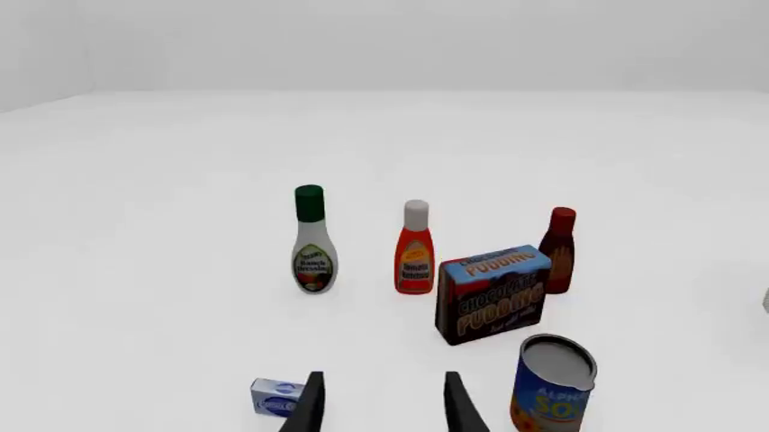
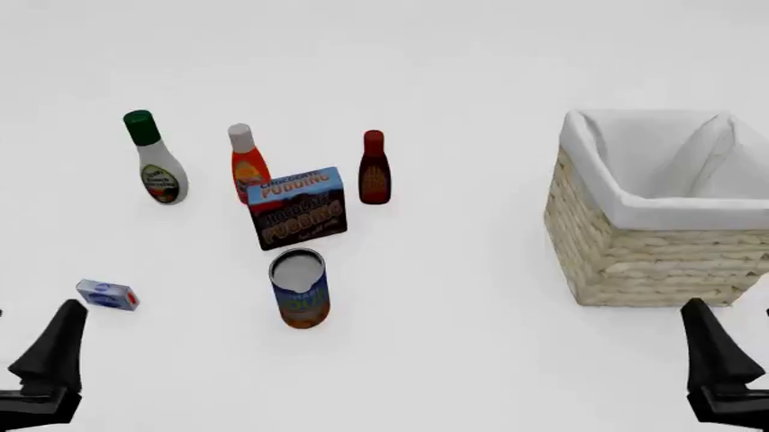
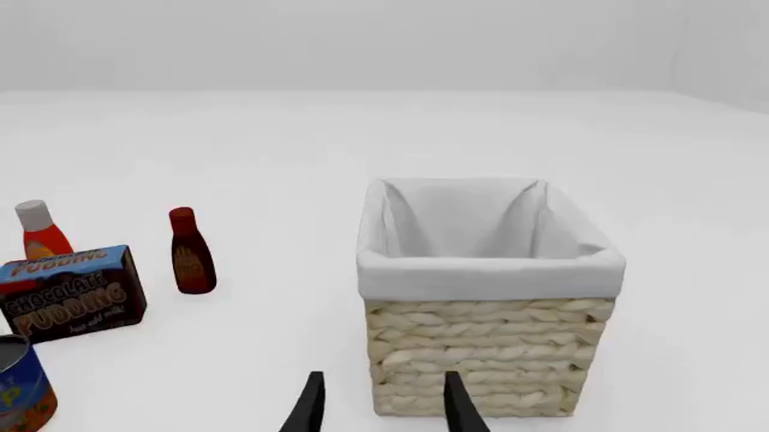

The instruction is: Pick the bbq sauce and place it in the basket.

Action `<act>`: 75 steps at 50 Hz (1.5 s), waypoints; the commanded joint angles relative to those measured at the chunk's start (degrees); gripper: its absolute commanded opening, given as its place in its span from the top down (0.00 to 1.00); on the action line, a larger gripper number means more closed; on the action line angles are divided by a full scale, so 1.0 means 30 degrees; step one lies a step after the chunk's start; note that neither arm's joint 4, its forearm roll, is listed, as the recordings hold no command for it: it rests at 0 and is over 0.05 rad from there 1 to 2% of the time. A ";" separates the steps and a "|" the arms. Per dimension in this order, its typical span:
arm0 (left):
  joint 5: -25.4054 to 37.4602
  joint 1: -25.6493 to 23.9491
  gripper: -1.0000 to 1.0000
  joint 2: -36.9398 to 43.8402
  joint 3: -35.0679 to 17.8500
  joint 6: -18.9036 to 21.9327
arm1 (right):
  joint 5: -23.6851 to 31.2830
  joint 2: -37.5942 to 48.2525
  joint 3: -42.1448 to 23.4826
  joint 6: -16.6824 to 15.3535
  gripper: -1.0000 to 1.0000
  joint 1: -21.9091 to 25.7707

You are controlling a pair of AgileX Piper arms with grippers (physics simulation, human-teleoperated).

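Observation:
The bbq sauce (image 2: 374, 171), a small dark reddish-brown bottle with a dark red cap, stands upright at mid-table, just right of a pudding box; it also shows in the wrist views (image 1: 557, 252) (image 3: 190, 254). At the right stands the basket (image 2: 637, 261), woven straw with a white cloth lining, nothing inside it. My left gripper (image 1: 382, 405) is open and holds nothing; it hovers near the front left corner (image 2: 54, 353), far from the bottle. My right gripper (image 3: 382, 405) is open too, low at the front right (image 2: 719, 364), just in front of the basket.
A white bottle with a green cap (image 2: 155, 162) and an orange-red bottle with a white cap (image 2: 247, 166) stand left of the sauce. A chocolate pudding box (image 2: 298, 209) and a can (image 2: 299, 288) sit in front. A small blue-and-white packet (image 2: 107, 295) lies near the left gripper.

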 commanded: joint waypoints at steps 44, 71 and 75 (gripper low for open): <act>-0.0025 0.0000 0.00 0.0097 -0.0055 0.0000 | 0.0373 0.4765 -0.4905 -0.0332 0.00 0.1263; -0.0025 0.0000 0.00 0.0097 -0.0055 0.0000 | 0.2013 1.1839 -1.1782 -0.1890 0.00 0.2522; -0.0025 0.0000 0.00 0.0097 -0.0055 0.0000 | 0.1553 1.3514 -1.2753 -0.1801 0.00 0.2784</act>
